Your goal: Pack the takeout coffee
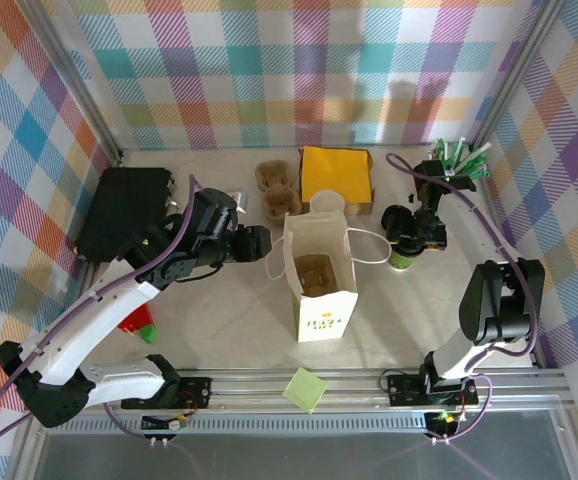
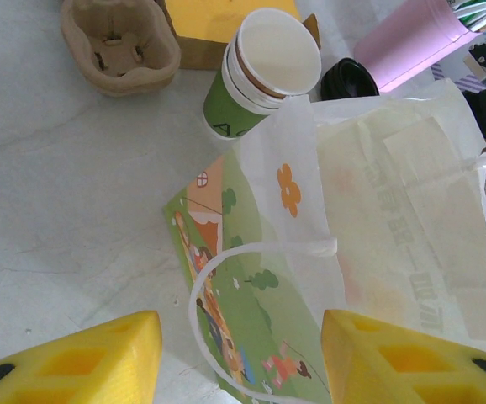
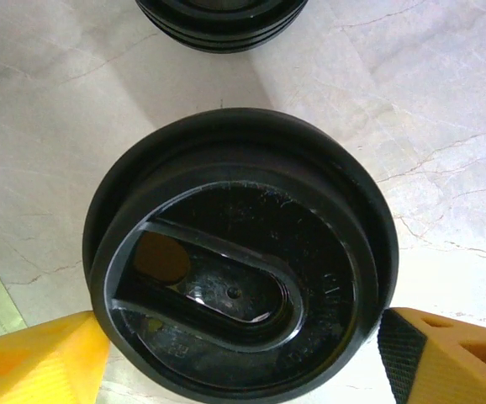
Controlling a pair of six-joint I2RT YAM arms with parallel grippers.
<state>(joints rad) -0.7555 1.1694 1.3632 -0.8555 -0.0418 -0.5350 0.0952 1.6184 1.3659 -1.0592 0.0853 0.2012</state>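
Observation:
The takeout coffee (image 1: 401, 260), a small cup with a green lower band and a black lid (image 3: 235, 261), stands on the table right of the paper bag (image 1: 321, 310). My right gripper (image 3: 239, 337) hangs open over it, its yellow fingertips (image 3: 50, 358) at either side of the lid's near rim. The bag stands upright and open, with a brown cup carrier inside it. My left gripper (image 2: 239, 337) is open at the bag's upper left edge (image 1: 260, 243). The bag's printed side (image 2: 243, 295) and white loop handle lie beyond its fingertips, not pinched.
A stack of like cups (image 2: 264, 76) stands behind the bag, beside yellow napkins (image 1: 337, 175) and empty carriers (image 1: 277, 190). Spare black lids (image 3: 222, 21) lie just beyond the coffee. A pink cup of sticks (image 1: 459, 160) stands at the back right and a black box (image 1: 124, 210) at the left.

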